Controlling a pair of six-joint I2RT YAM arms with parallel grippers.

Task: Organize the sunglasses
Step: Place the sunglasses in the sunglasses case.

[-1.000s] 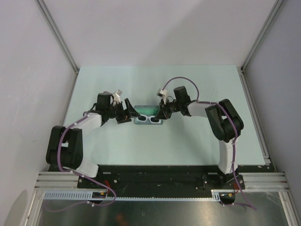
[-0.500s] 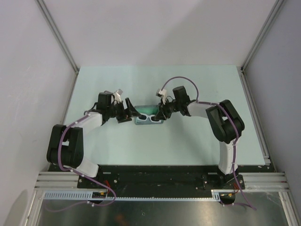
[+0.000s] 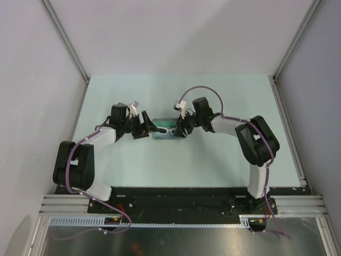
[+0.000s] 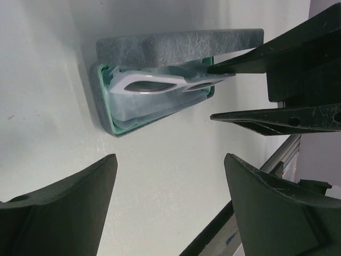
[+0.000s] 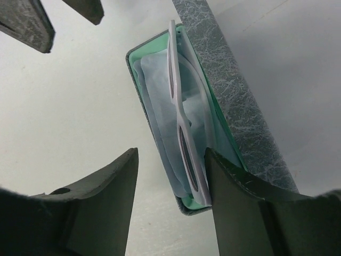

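Note:
The white-framed sunglasses (image 5: pixel 184 122) lie folded on a pale blue cloth (image 5: pixel 157 106) inside the open grey case (image 4: pixel 176 45) with green lining. My right gripper (image 5: pixel 170 152) is open at the case's right end. The end of the sunglasses sits between its fingers, close against one finger. My left gripper (image 4: pixel 170 160) stands open over bare table off the case's left end, holding nothing. From above, the sunglasses (image 3: pixel 168 130) lie between the left gripper (image 3: pixel 145 128) and the right gripper (image 3: pixel 181 129).
The case's raised lid (image 5: pixel 234 96) stands along the far side of the sunglasses. The right gripper's fingers (image 4: pixel 256 117) show in the left wrist view, and the left gripper's fingers (image 5: pixel 32 21) in the right wrist view. Pale green table (image 3: pixel 224 160) surrounds the case.
My right gripper's jaws have spread apart at the sunglasses' end, and that wrist has edged slightly left. The left arm has stayed put.

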